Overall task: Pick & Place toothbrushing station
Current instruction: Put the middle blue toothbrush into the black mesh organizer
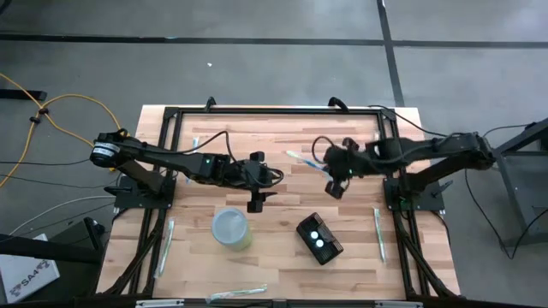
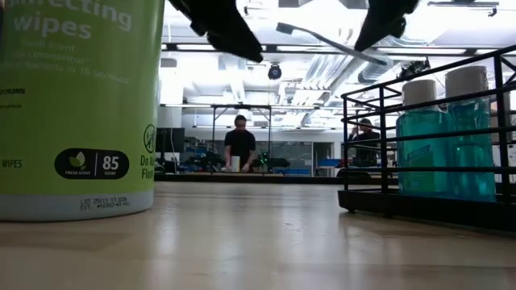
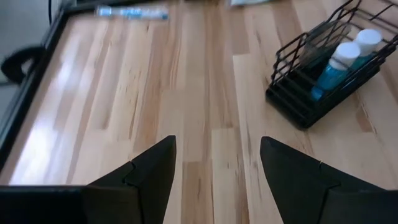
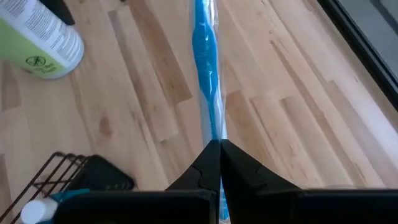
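We hold a wrapped toothbrush in the air; the black rack waits untouched on the tabletop.

Our right gripper point(image 4: 219, 149) hangs above the middle of the tabletop point(image 1: 282, 257), toward the far edge, its fingers pinched tight on a blue toothbrush point(image 4: 205, 68) in clear wrap. Our left gripper point(image 3: 217, 165) hovers near the center, fingers partly open and holding nothing. The black wire rack point(image 1: 319, 239) with two blue bottles point(image 3: 339, 62) sits near the front edge, right of center, just beside the green wipes tub point(image 1: 231, 228). We judge the work well short of done: the brush is not yet set down, and other wrapped items still lie along the tabletop's edges.
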Controlling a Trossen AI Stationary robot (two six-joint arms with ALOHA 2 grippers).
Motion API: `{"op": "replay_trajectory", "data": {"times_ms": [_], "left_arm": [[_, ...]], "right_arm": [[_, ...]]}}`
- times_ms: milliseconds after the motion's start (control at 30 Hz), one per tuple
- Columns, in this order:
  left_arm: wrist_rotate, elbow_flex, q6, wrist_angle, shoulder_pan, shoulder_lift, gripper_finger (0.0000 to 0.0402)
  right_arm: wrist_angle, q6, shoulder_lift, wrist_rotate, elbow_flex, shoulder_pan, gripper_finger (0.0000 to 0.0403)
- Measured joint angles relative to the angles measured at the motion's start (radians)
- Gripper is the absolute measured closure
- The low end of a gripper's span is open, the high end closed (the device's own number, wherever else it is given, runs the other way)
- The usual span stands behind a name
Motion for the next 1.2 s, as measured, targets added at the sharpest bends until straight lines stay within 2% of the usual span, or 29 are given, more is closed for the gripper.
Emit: {"op": "replay_trajectory", "data": {"times_ms": [333, 533, 833, 1200], "left_arm": [[0.0, 0.0, 0.114, 0.214, -0.04, 0.0, 0.0176], [0.002, 0.0, 0.156, 0.345, -0.055, 0.0, 0.0176], [0.0, 0.001, 0.155, 0.373, -0.068, 0.0, 0.0176], [-0.029, 0.001, 0.189, 0.374, -0.124, 0.0, 0.0176]], "right_arm": [[-0.001, 0.169, 0.012, 0.233, 0.0, 0.266, 0.0401], [-0.001, 0.262, 0.012, 0.315, 0.0, 0.417, 0.0401], [-0.01, 0.364, 0.017, 0.348, 0.0, 0.535, 0.0401], [-0.036, 0.436, 0.095, 0.329, 0.0, 0.554, 0.0401]]}}
